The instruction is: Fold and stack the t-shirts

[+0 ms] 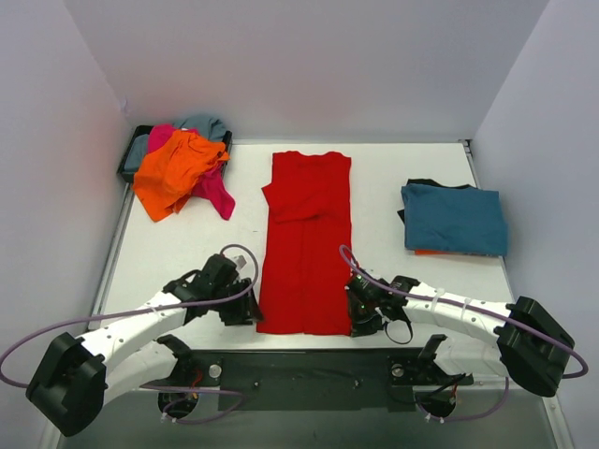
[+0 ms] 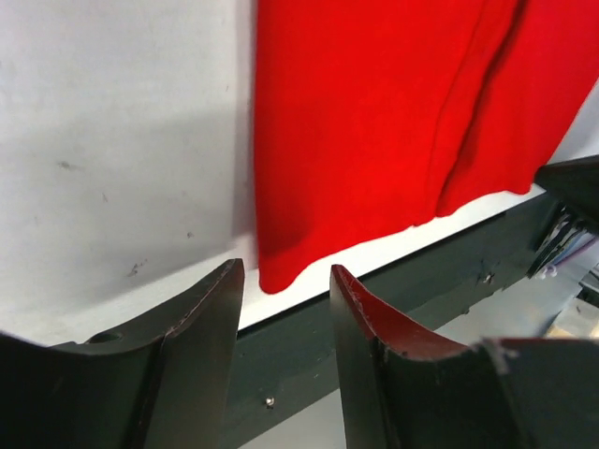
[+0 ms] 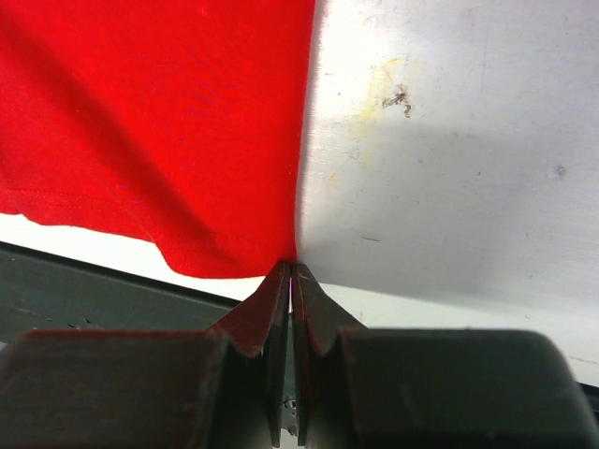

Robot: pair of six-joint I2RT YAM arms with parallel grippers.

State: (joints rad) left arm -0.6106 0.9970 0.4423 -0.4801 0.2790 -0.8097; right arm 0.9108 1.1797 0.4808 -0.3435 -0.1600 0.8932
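At 6 o'clock hem of red t-shirt point(image 1: 306, 245) | left pincer point(image 2: 285, 279) wide | right pincer point(image 3: 292, 268) pinching corner | match left grip before lifting.

Left arm point(image 1: 140, 327) reaching forward and inward from base, forearm lying low. Left gripper point(image 2: 285, 273) holding jaws apart, tips pointing toward right arm's side. Right arm point(image 1: 459, 311) mirroring pose, reaching inward. Right gripper point(image 3: 292, 269) pressing jaws together, pinching near right corner of red t-shirt point(image 3: 140, 112).
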